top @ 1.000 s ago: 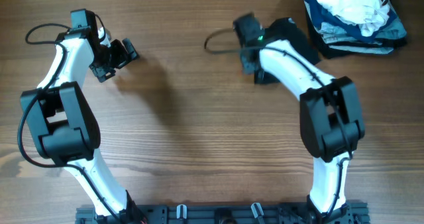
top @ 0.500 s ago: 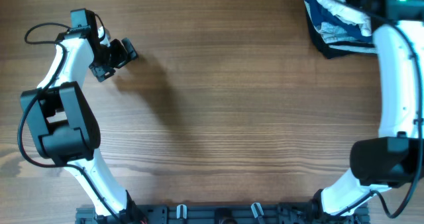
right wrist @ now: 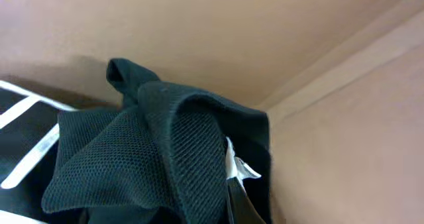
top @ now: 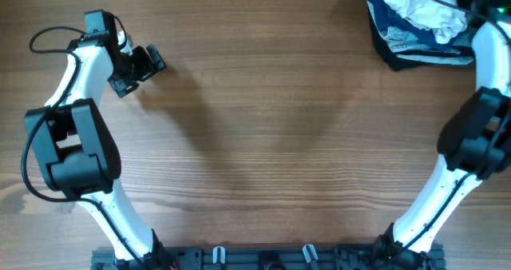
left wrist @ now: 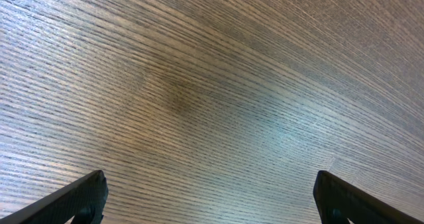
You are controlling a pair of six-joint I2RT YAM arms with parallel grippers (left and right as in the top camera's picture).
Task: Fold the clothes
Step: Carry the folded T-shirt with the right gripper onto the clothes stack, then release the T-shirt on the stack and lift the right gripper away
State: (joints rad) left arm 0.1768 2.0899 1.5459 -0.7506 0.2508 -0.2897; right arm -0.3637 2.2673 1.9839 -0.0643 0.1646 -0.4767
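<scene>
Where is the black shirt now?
The black shirt is bunched close in the right wrist view, beside white-striped fabric; overhead, the right arm reaches the clothes heap at the far right corner.

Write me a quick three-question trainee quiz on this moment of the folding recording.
1. True or false: the left gripper is shut on a garment.
2. In the overhead view, where is the heap of garments? A) top right corner of the table B) table centre C) beside the left gripper
3. What fills the right wrist view?

Key
1. False: its fingers stand wide apart over bare wood.
2. A
3. The black shirt, bunched close to the camera, with a small white tag showing.
</scene>
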